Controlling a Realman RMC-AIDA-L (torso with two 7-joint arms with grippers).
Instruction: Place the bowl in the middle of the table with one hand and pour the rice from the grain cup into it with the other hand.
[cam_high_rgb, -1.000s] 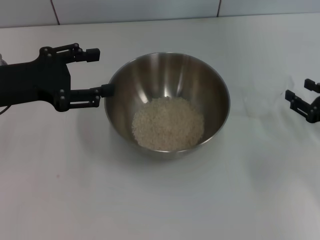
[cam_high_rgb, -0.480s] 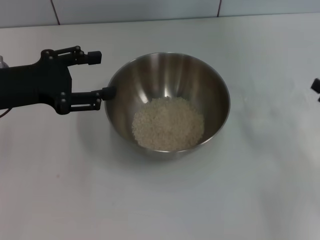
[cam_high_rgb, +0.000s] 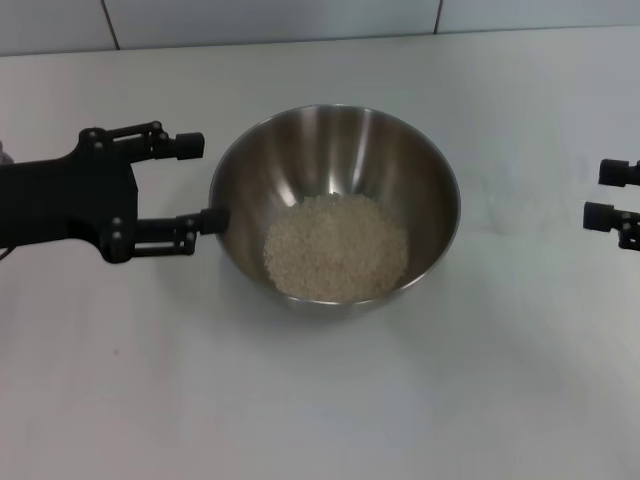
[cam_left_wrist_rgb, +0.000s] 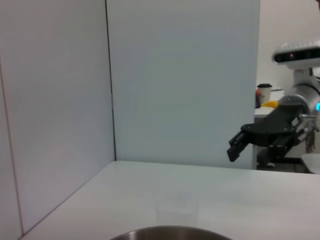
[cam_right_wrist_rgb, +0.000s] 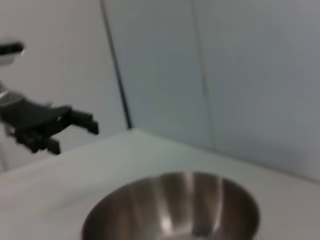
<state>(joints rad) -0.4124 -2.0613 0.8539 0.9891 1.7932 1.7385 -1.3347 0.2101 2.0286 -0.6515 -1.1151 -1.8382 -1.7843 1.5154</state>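
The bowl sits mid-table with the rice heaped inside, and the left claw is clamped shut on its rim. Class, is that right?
Not quite. The head view shows the left claw open beside the bowl, not clamped on its rim. The rice is heaped inside.

only the two fingertips of the right gripper (cam_high_rgb: 607, 193) are shown in the head view, the rest being cut off by the edge. in the left wrist view just a sliver of the rim of the bowl (cam_left_wrist_rgb: 170, 233) is seen. in the right wrist view the bowl is blurred and the rice cannot be made out.
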